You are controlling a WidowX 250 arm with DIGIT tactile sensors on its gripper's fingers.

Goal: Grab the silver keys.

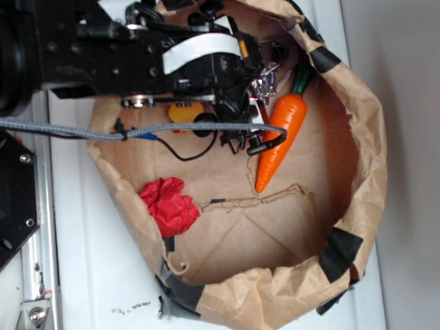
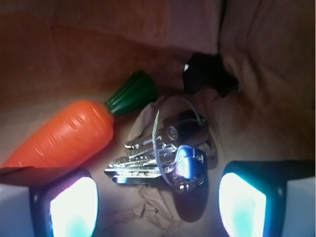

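Exterior view shows us a white counter (image 1: pixel 86 288) on which a brown paper bag (image 1: pixel 366 166) lies with its walls rolled down into a rough bowl, patched in places with black tape (image 1: pixel 339 249). The bag's creased floor carries everything we can count: one orange toy carrot (image 1: pixel 281 140) with a green top, one crumpled red cloth (image 1: pixel 169 205) near the left wall, and one bunch of silver keys (image 1: pixel 265 82) at the far end, just beside the carrot's green end. A yellow object (image 1: pixel 183 112) shows partly under the arm, and we cannot tell what it is. The black robot arm (image 1: pixel 91 54) reaches in from the left, a grey braided cable (image 1: pixel 131 129) trailing beneath it. In the wrist view we see the silver keys (image 2: pixel 163 158) fanned on their rings, lying flat on the wrinkled paper between the two fingers (image 2: pixel 74 207), which stand wide apart on either side of the bunch and hold nothing. The carrot (image 2: pixel 64 136) lies just to the left of the keys, apart from them.
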